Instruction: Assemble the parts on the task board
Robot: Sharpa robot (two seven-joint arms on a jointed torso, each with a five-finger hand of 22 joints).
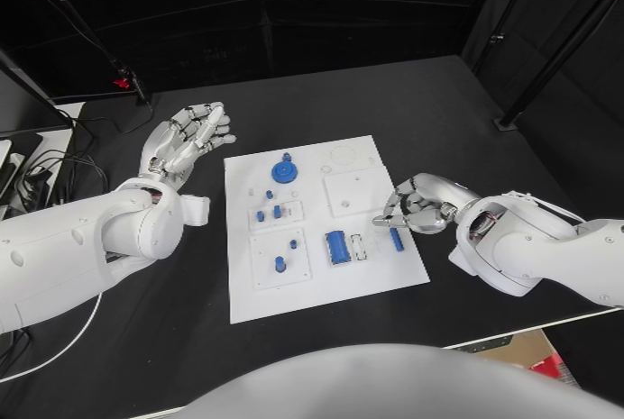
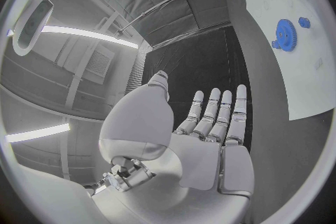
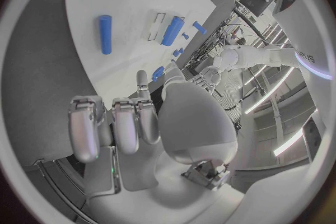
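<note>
My left hand (image 1: 193,135) is off the task board (image 1: 325,288), above the black table (image 1: 390,95) just beside the board's far left corner. Its fingers are stretched out straight and lie close together, the thumb stands apart from them, and there is nothing in the palm; the left wrist view shows the same flat, empty hand (image 2: 203,134). My right hand (image 1: 418,207) is at the right edge of the board, about at its middle. Its fingers (image 1: 397,203) are curled inward, toward the board, and in the right wrist view the hand (image 3: 133,123) has its fingers bent in with nothing between them that I can see. On the board, a blue gear (image 1: 285,172) stands in the far part, near the left hand's side; the left wrist view shows it too (image 2: 285,35). In front of it, some small blue pegs (image 1: 270,207) stand in a small plate on the left half of the board. Nearer to me, a blue cylinder (image 1: 337,246) lies in the middle of the board, and one slim blue bar (image 1: 397,239) lies just beside my right hand's fingertips; I cannot tell if they touch it. Two more small blue pieces sit on a square plate at the near left.
</note>
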